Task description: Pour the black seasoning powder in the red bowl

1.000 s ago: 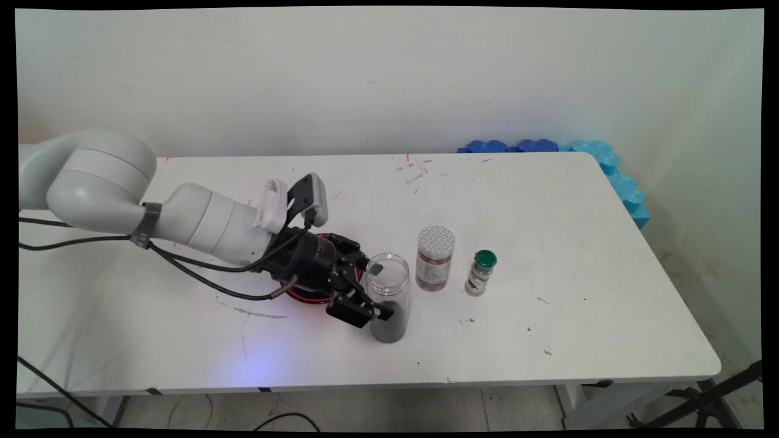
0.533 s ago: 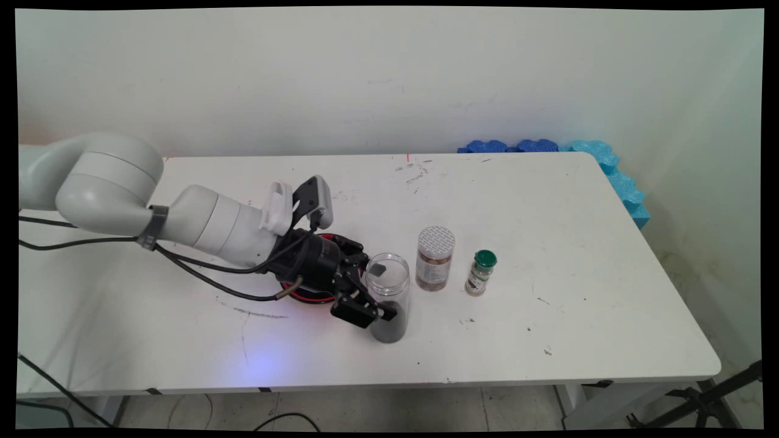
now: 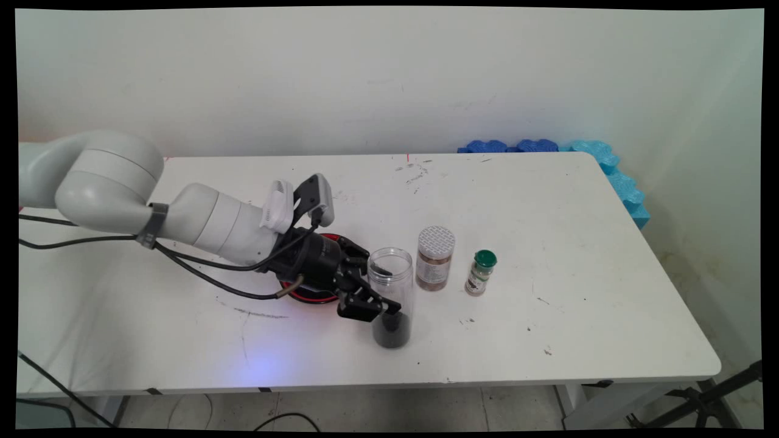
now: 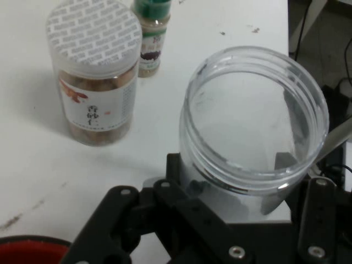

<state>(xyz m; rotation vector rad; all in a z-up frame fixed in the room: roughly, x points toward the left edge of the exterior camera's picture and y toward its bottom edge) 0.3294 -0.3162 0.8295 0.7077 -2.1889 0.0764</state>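
A clear open-topped jar (image 3: 391,286) with dark material at its bottom stands on the white table (image 3: 548,243), near the front. My gripper (image 3: 382,293) reaches in low from the left and is shut on the jar's middle, one finger on each side. The hand view looks down into the jar's open mouth (image 4: 253,110), with the gripper (image 4: 231,173) clasping it below the rim. A black-rimmed bowl, red inside, stands on the table under the wrist, and its edge (image 4: 27,250) shows in the hand view.
Right of the clear jar stands a jar with a patterned white lid and brown contents (image 3: 434,258) (image 4: 96,82). Further right is a small green-capped spice bottle (image 3: 481,272) (image 4: 149,33). Blue foam pieces (image 3: 548,146) line the table's back right corner.
The fingers have drawn in against the clear jar. The jar has shifted slightly to the right, and the wrist has edged right with it.
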